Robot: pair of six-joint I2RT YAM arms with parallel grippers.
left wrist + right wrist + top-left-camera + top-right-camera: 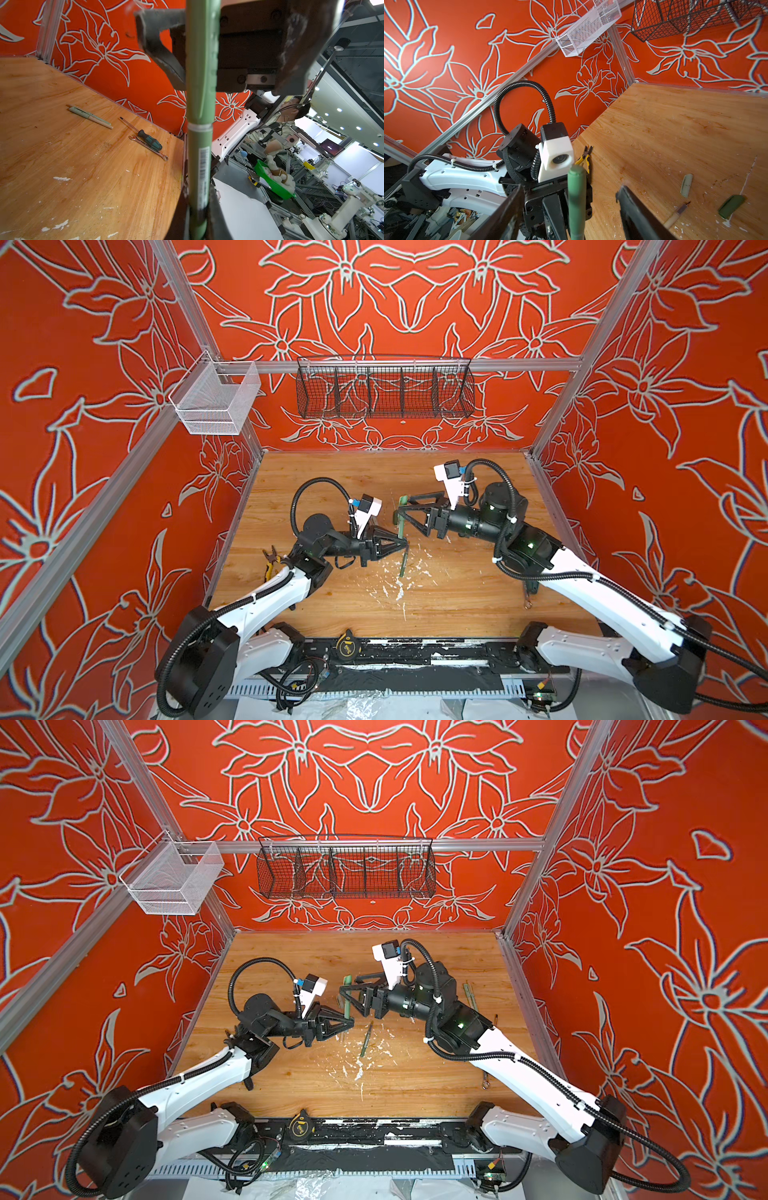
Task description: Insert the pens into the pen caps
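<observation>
Room: red flowered walls (pixel 395 302) close three sides.

Counter (pixel 457 597): flat bare wood with white paint flecks (pixel 399 593).

Left hand (pixel 402 544) pinches a green pen (pixel 200 104) near one end of the barrel. Right hand (pixel 402 508) is spread, with a finger on each side of the capped end, touching nothing.

Judged: the pen is light, stiff and smooth and may swivel, so hold it mid-barrel.

Pale cap (pixel 687 185) and dark cap (pixel 731 206) lie loose on the counter. Both are short and likely to roll.
</observation>
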